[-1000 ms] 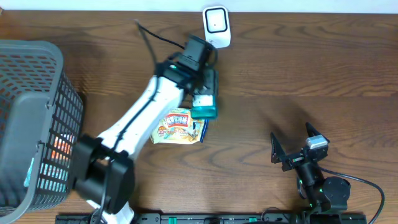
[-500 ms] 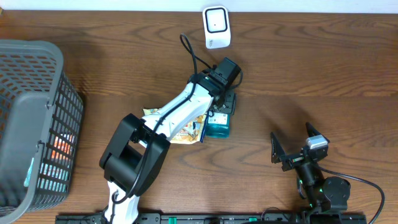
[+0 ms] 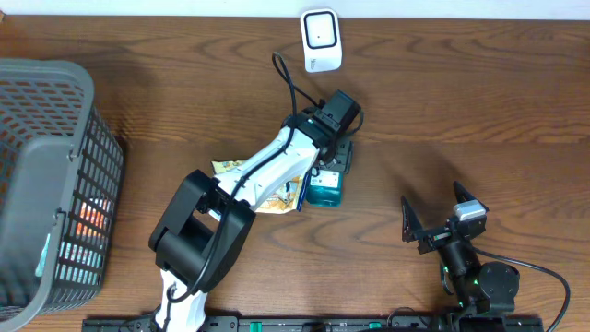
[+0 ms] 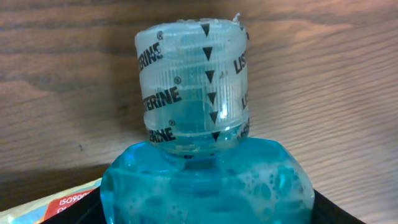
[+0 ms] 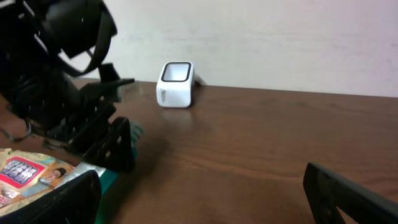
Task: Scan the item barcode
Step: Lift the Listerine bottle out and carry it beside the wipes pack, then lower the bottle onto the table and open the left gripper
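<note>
**At centre frame, bottle held below the scanner**

Left gripper [image 3: 332, 171] is clamped on the blue mouthwash bottle [image 3: 324, 192], whose cap points sideways across the fingers. The scanner [image 3: 321, 39] lies toward the top edge, well apart. The right gripper [image 3: 433, 221] waits spread wide at lower right, farther off.

The dark brown wooden table [image 3: 479, 101] carries four things that I can see. At its far edge, near the middle, stands a small white box-shaped scanner [image 3: 321, 39]. At my left sits a grey plastic lattice basket [image 3: 55, 78]. Mid-table a yellow-and-white snack packet [image 3: 278, 197] lies flat. Just right of it is a clear-capped blue mouthwash bottle [image 3: 324, 189]; I cannot tell whether it rests on the wood.
</note>
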